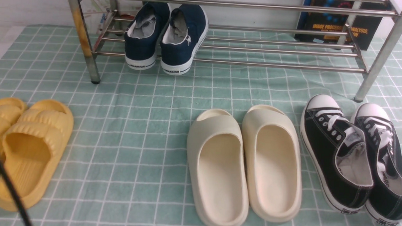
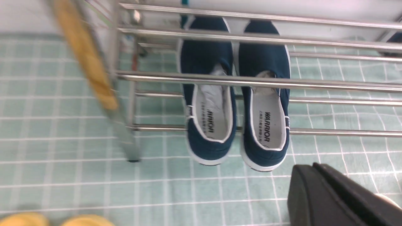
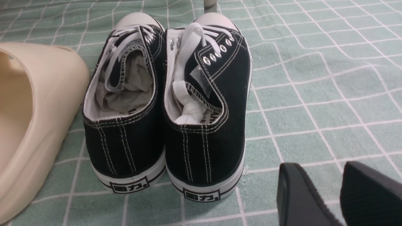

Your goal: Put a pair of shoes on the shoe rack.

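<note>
At the far left, a pair of yellow slides [image 1: 26, 142] is seen lying on the checked green cloth [image 1: 136, 123]. Behind them the shoe rack [image 1: 226, 5] is stood across the back of the cloth, its left front leg [image 1: 82, 36] stained yellow-brown. The pair of shoes [image 1: 167, 36] is placed on the lower shelf at the rack's left end, side by side, toes pointed to the back and white-soled heels projecting over the front bar. In the left wrist view the left gripper [image 2: 309, 171] is held clear of the navy heels, its fingers [image 2: 301, 194] pressed together on nothing. In the middle of the cloth two cream slides [image 1: 244, 166] are laid side by side, and just to their right black lace-up sneakers [image 1: 355, 157] are set. A book [image 1: 340, 27] is propped behind the rack's right end. The right gripper [image 3: 329, 171] is shown in its wrist view near the black heels, fingers [image 3: 298, 194] spread, nothing between them.
</note>
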